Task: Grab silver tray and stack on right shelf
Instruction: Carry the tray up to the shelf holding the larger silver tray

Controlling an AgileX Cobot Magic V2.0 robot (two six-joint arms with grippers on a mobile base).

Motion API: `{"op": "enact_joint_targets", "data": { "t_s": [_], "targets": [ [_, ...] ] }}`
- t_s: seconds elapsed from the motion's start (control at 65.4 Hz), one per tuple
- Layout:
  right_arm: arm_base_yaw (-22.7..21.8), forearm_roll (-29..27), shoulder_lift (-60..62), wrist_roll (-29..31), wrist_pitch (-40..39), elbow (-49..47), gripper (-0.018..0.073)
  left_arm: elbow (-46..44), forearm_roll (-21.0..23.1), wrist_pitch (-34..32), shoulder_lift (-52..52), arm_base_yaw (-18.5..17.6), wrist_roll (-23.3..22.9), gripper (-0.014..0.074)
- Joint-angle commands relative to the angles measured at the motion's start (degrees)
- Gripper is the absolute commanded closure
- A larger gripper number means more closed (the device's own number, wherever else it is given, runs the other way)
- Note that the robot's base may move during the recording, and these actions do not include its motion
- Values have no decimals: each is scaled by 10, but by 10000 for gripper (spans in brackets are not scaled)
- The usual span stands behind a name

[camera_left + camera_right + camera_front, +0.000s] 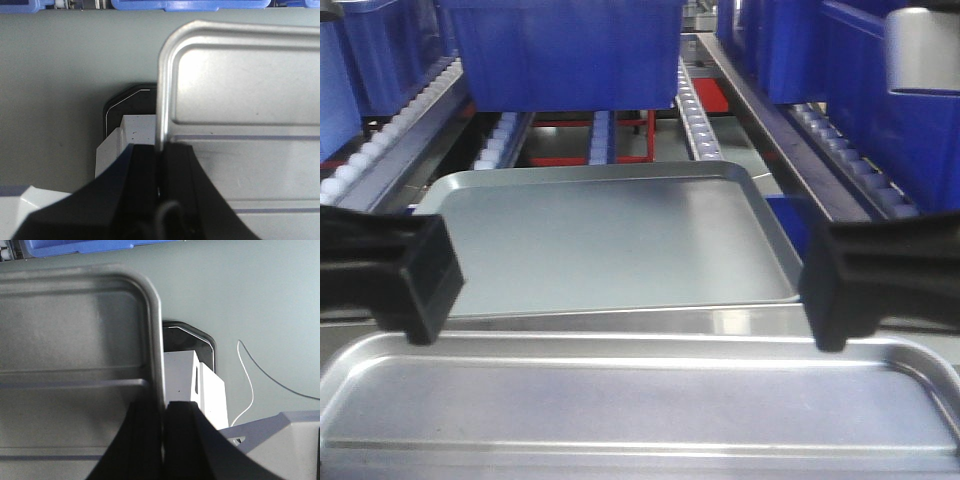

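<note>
Currently: one silver tray [640, 410], left rim clamped in my left gripper [161, 152], right rim in my right gripper [163, 409], jaws closed on it; grey tray [610, 240] just ahead.

The silver tray [640, 400] is shiny metal, rectangular, with rounded corners, a low raised rim and two long ridges across its base. It is held roughly level, with the left gripper [161, 160] and right gripper [162, 407] clamped on its short rims. The right shelf [695, 115] has sloping lanes of white rollers and lies just beyond the tray's far edge.
</note>
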State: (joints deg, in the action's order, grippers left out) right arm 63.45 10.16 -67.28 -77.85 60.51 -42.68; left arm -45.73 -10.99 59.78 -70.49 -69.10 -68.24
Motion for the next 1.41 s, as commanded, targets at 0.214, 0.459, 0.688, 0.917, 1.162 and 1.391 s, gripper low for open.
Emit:
{"op": "enact_joint_targets", "data": {
  "t_s": [0.214,0.459,0.688,0.917,1.162,1.391],
  "targets": [
    [-5,42,12,-2,136,-8,490,-5,-41,169,13,0,1,696],
    [-5,42,12,-2,136,-8,490,-5,-41,169,13,0,1,696],
    [-5,42,12,-2,136,-8,490,-5,-41,169,13,0,1,696],
    [-5,42,12,-2,136,-8,490,-5,-40,169,13,0,1,696],
    [-5,43,12,-2,130,-8,490,-5,-41,166,13,0,1,696],
    [-5,59,12,45,41,-15,490,-10,-55,54,13,4,45,696]
  ]
}}
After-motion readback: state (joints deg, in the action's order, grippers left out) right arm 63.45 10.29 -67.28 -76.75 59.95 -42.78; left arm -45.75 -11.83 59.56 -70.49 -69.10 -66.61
